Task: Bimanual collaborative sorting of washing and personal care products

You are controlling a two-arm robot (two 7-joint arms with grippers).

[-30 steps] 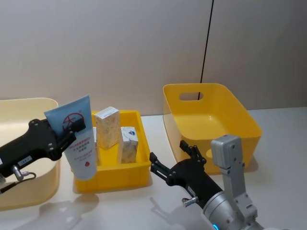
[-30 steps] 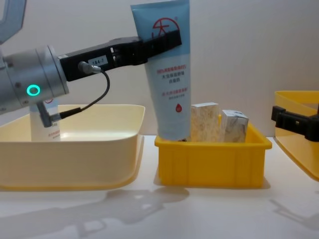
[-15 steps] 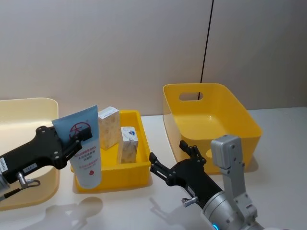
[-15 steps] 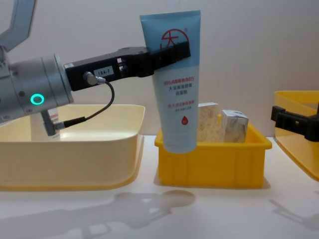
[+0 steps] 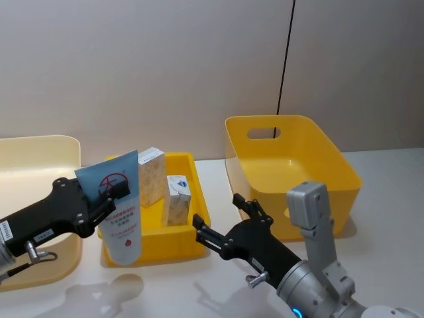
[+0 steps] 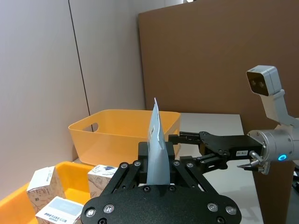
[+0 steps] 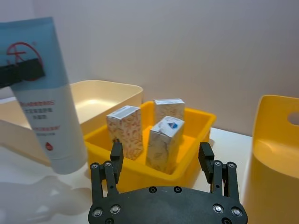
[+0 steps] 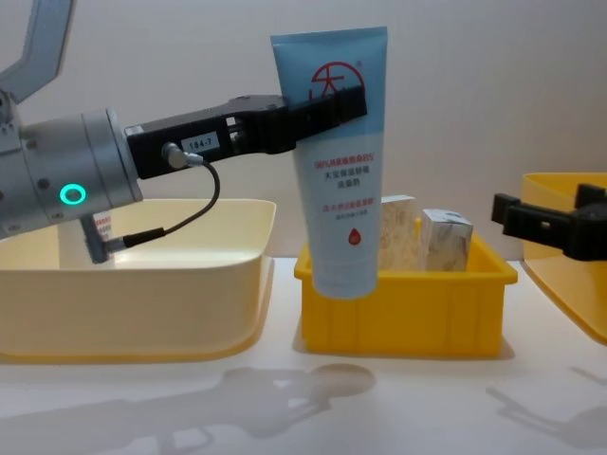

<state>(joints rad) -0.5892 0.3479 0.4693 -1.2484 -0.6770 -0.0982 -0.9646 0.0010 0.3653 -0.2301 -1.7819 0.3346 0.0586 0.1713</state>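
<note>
Left gripper (image 8: 327,102) was clamped on the tube (image 8: 343,190) near its flat top end. It held the tube upright, cap down, just in front of the tray's (image 8: 408,313) left end and clear of the table. Right gripper (image 5: 216,213) sat spread wide off the tray's right front corner, with three cartons (image 5: 151,175) standing in the tray. Looked like a handover to me. I'd keep the pinch firm and the tube vertical so the cap doesn't clip the tray wall, then let the right one take the lower body before releasing.
</note>
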